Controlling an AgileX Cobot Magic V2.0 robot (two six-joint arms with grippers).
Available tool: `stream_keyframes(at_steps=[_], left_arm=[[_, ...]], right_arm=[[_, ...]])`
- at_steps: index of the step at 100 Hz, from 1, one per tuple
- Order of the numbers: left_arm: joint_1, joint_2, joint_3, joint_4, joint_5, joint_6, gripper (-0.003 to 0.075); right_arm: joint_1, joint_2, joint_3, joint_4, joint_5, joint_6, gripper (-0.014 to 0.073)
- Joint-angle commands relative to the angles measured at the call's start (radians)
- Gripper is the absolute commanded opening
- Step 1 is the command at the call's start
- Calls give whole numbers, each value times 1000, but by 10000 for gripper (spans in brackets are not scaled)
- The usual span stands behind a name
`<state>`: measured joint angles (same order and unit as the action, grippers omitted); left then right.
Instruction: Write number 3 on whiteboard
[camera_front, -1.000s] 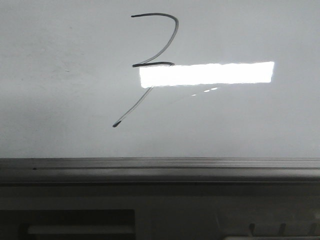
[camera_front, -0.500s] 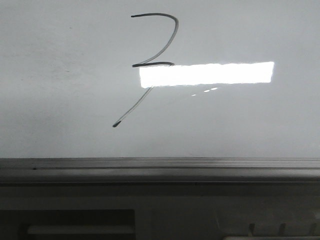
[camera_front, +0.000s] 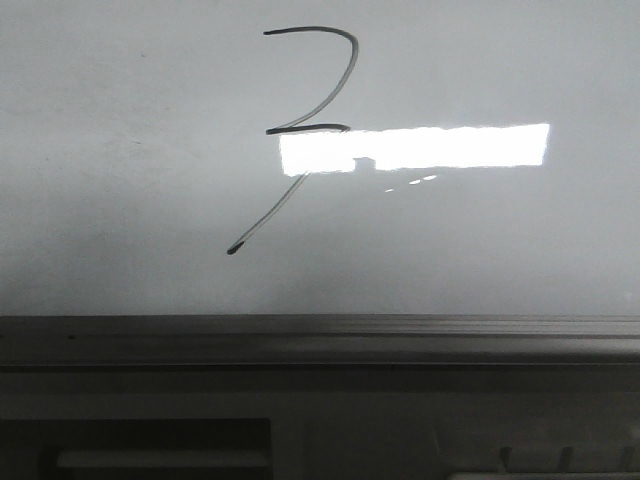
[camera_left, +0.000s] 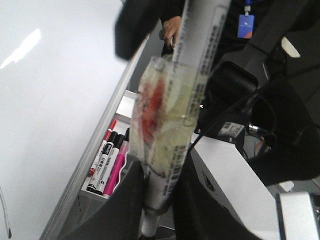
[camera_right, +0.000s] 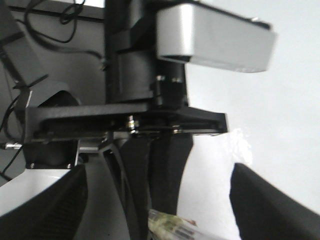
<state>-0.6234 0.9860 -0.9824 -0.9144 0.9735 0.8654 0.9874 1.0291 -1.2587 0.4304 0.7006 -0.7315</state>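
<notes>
The thin black hand-drawn number 3 (camera_front: 300, 130) sits in the upper middle of the front view on the large glossy pale grey-white whiteboard (camera_front: 500, 240), with a curved top, a short middle bar and a long faint tail running down-left to a dark dot. It reads rather like a 7. Against the pictures from half a second and a second ago the stroke is unchanged; only the bright white rectangular light reflection (camera_front: 430, 147) has gained a small dark notch on its lower edge, so something is probably moving in front of the board. My guess is the writing is finished and the arm is off the board.

In the left wrist view the left claw (camera_left: 155, 200) is clenched on a white tape-wrapped marker pen (camera_left: 175, 115), which stands clear of the board; a tray of red, black and pink spare markers (camera_left: 107, 160) lies at lower left. In the right wrist view the right claw (camera_right: 160, 210) stands spread wide, grasping nothing
</notes>
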Motion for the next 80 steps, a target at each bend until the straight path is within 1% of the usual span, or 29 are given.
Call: stream_keyframes(at_steps=[1,15,18,19,22,27,31,32,34,37,38,39,41,42,44,48,65,80], left_arm=[[1,-6,27,-44,-179,-67,-21],[1,-8,120,-44,-419,-114,-21],[1,-8,140,-49,-473,-131,-21],[1,-8,155,-51,-512,-139,-21],[1,-8,170,-55,-550,-151,-21],[1,-8,199,-57,-622,-168,-21],[1,-8,220,-67,-666,-168,-21],[1,-8,224,-69,-672,-168,-21],[1,-8,233,-76,-689,-168,-21],[1,-8,246,-83,-710,-168,-21],[1,-8,248,-86,-713,-168,-21],[1,-8,250,-90,-717,-168,-21],[1,-6,256,-97,-726,-168,-21],[1,-6,259,-99,-731,-168,-21],[1,-6,263,-101,-737,-168,-21],[1,-2,267,-103,-749,-168,-21],[2,11,295,-105,-861,-168,-21],[2,48,296,-117,-856,-168,-21]], right_arm=[[-57,-67,-32,40,-73,32,524],[-169,-139,-9,40,-76,32,521],[-192,-154,1,40,-78,32,500],[-197,-161,3,40,-78,32,493],[-215,-176,13,40,-78,32,461],[-243,-200,34,40,-78,32,381],[-263,-219,55,40,-78,32,290],[-269,-222,63,40,-78,32,256],[-274,-232,71,40,-78,32,220],[-285,-242,92,40,-78,32,122],[-288,-248,96,40,-78,32,102],[-291,-250,104,40,-78,32,62],[-292,-257,113,40,-78,32,20],[-295,-260,121,40,-80,32,-20],[-297,-266,134,40,-82,32,-72],[-299,-275,158,40,-96,39,-58],[-299,-289,252,40,-153,60,-61],[-299,-289,298,49,-207,64,-61]])
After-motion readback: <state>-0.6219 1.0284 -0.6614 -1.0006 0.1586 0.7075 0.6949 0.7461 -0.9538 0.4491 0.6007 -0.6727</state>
